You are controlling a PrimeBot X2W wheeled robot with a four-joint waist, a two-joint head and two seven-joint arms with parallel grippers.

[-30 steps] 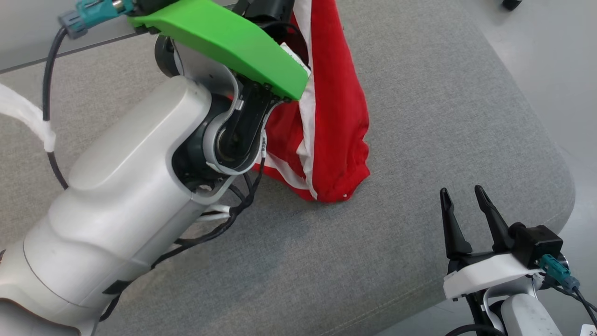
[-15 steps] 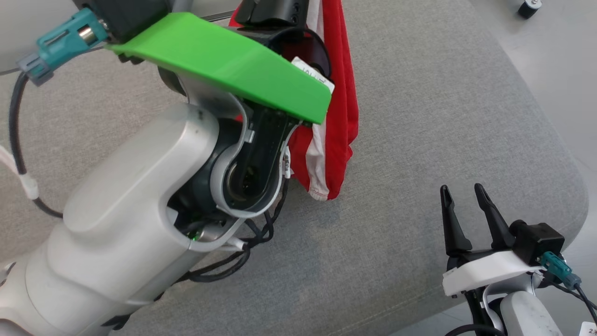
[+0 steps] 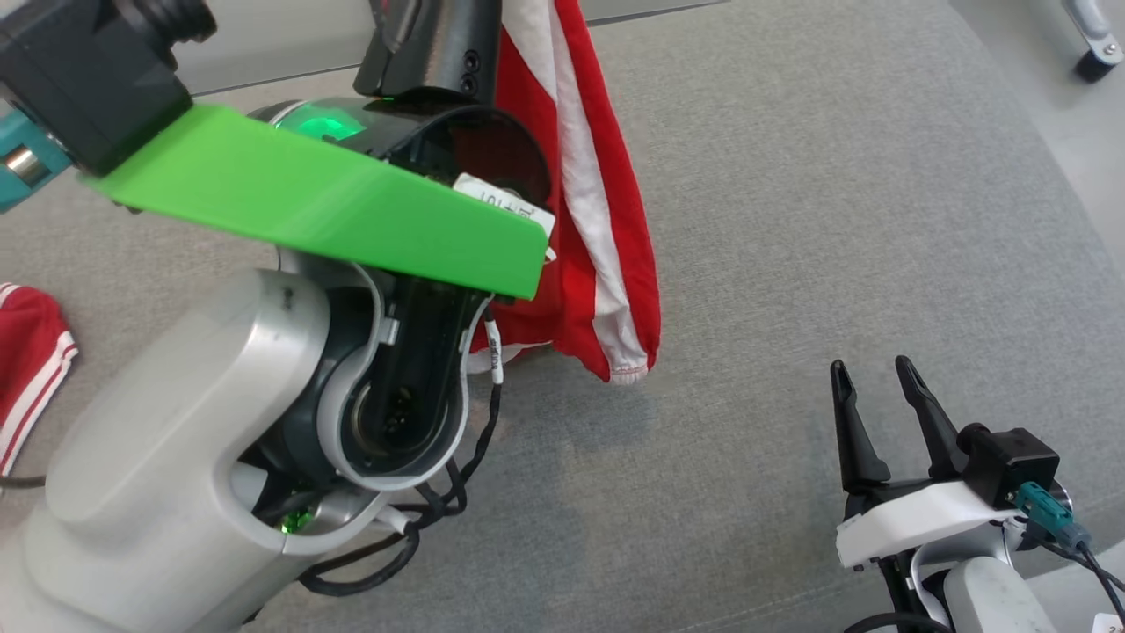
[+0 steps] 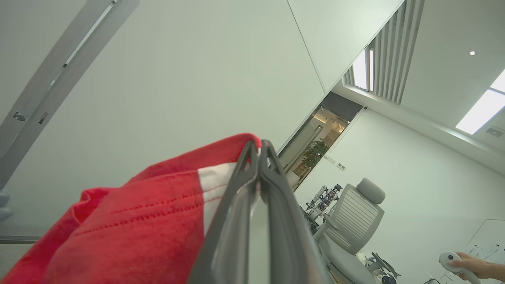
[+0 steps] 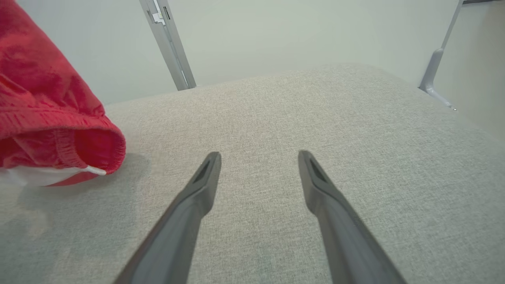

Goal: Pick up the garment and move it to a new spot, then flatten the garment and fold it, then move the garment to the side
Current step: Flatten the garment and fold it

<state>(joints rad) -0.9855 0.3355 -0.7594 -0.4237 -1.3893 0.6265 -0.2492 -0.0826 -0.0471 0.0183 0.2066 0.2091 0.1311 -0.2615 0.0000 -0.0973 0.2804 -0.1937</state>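
left claw (image 4: 259, 145) pinches a red white-striped garment (image 3: 628, 281) hanging over the grey bench (image 3: 835, 193); right claw (image 3: 870, 367) spread near its right edge.

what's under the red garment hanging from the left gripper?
Grey padded surface with the garment's shadow, nothing else seen. The left forearm covers the patch under its left part.
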